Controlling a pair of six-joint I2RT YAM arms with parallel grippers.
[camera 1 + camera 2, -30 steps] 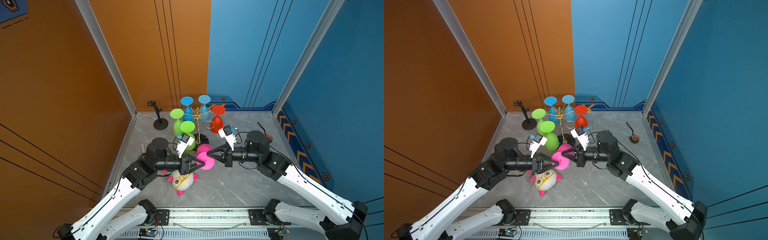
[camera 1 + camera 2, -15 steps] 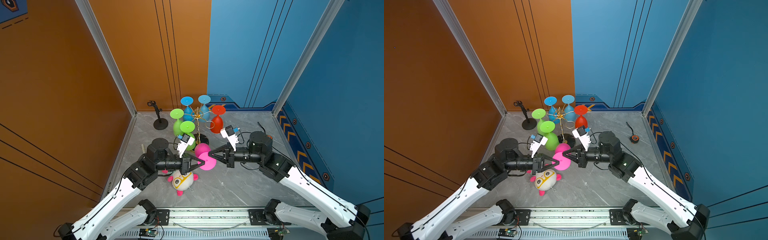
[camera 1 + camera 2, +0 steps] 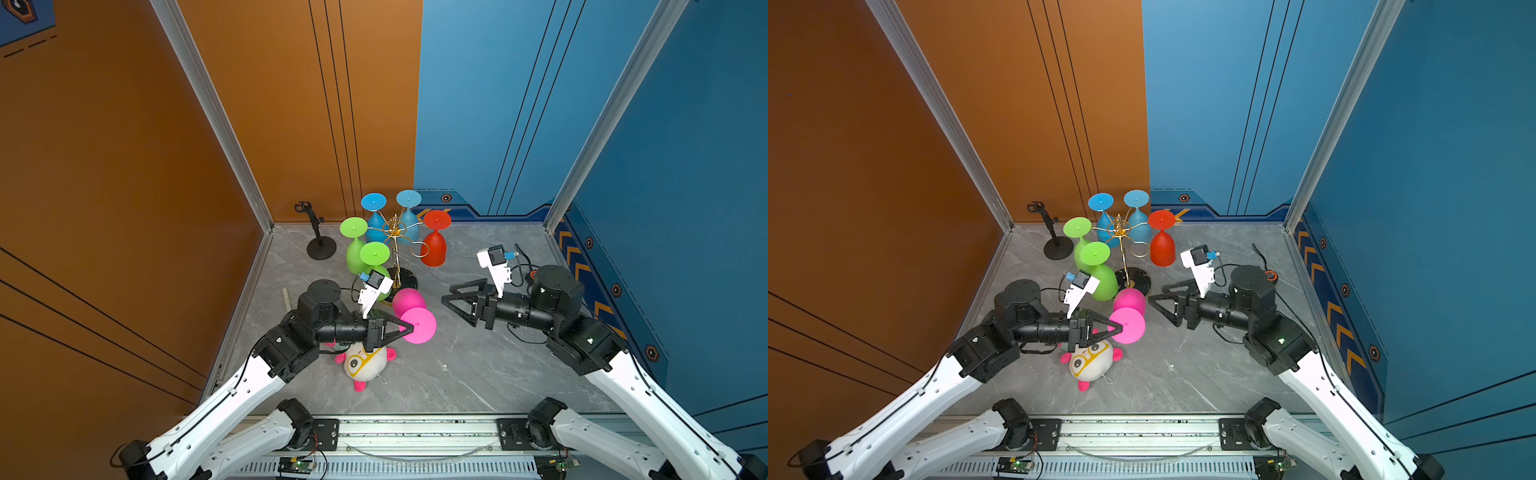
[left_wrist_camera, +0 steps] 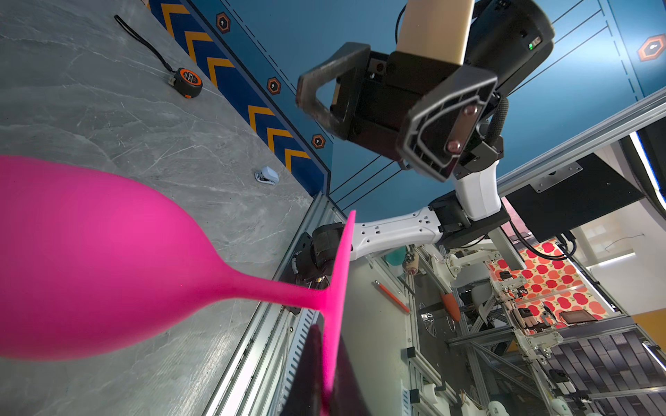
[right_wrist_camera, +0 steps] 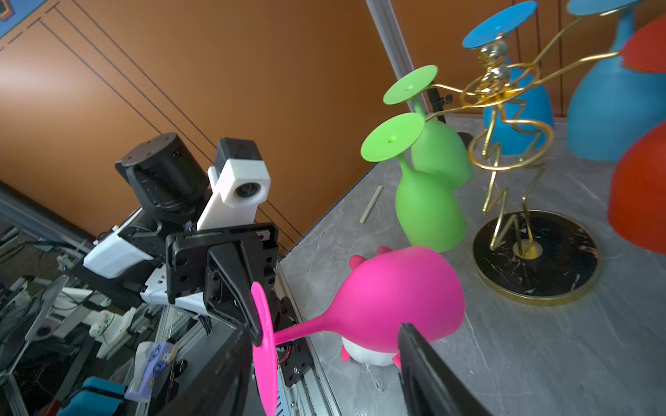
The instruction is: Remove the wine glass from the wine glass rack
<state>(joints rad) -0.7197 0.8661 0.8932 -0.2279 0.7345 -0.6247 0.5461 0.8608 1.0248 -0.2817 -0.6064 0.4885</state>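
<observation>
Left gripper (image 3: 409, 328) pinches pink wine glass (image 3: 407, 300) by its foot, centre of a top view, off the wine glass rack (image 3: 395, 232); right gripper (image 3: 455, 309) spread, apart; advise lowering gently, avoiding plush toy (image 3: 365, 361).

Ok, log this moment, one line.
left claw: shut on pink wine glass foot | right claw: open, apart | glass: off wine glass rack

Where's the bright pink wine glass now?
In both top views the bright pink wine glass is mid-table, off the gold wire rack, in front of its black base, its foot pinched by the left tool next to the white plush toy.
</observation>
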